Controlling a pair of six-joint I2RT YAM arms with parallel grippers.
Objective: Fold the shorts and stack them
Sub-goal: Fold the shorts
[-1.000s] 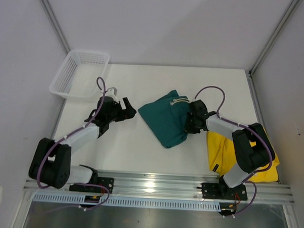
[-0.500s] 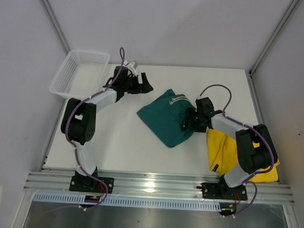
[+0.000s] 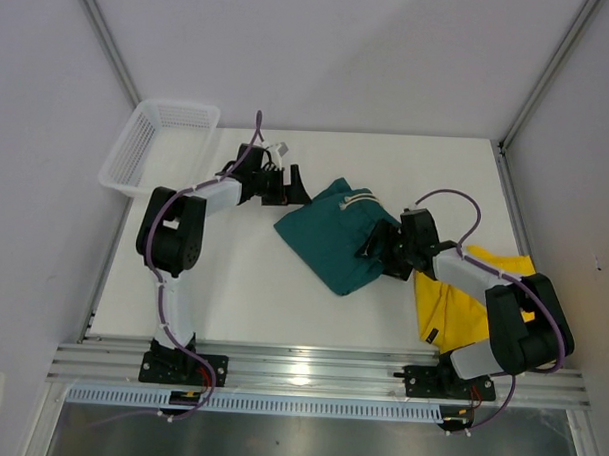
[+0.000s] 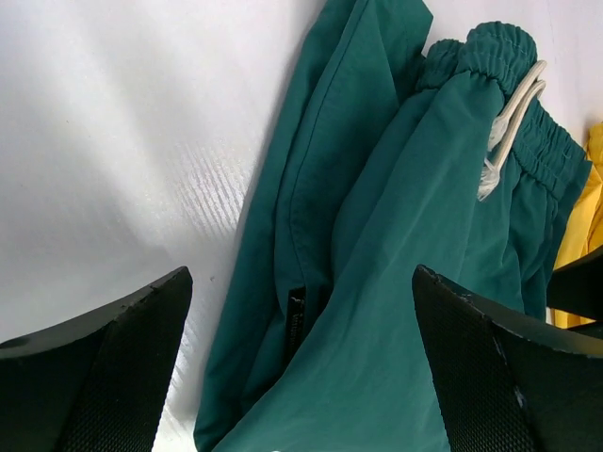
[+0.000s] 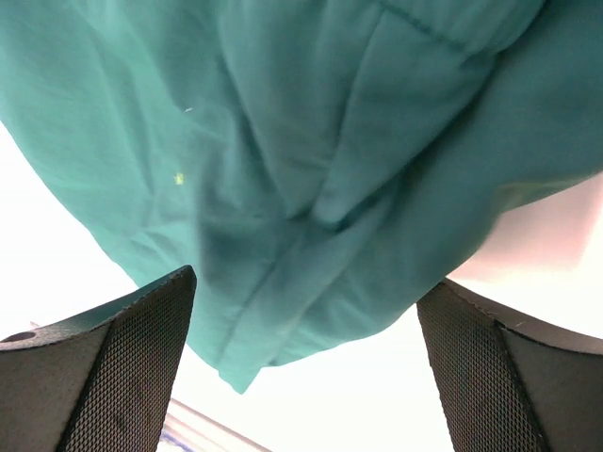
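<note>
Step in hand: folding the teal shorts (image 3: 332,241). They look only roughly doubled over, so I judge the fold unfinished, and no stack exists yet.
Teal shorts, place: middle of the tabletop (image 3: 232,286), lying as a skewed, rumpled diamond with the pale drawstring (image 3: 361,200) at its 1 o'clock corner.
Yellow shorts (image 3: 450,305), place: at 4 o'clock on the tabletop, bunched and unfolded, partly under the right arm, just beside the teal pair.
Left pincer (image 3: 292,184): spread wide and holding nothing, at the teal pair's 10 o'clock edge. Its wrist view looks along the cloth's long seam.
Right pincer (image 3: 374,248): spread wide and pinching nothing, low at the teal pair's 3 o'clock edge, with cloth filling its wrist view.
Left arm pose: stretched far forward and bent inward at the elbow toward 2 o'clock.
Right arm pose: folded low, forearm reaching toward 10 o'clock over the yellow cloth.
Next move, my guess: each pincer takes a clean edge or corner (soft fabric slips and drags layers), then squares the fold.
Basket (image 3: 137,154): at 10 o'clock, well apart from both pairs.
</note>
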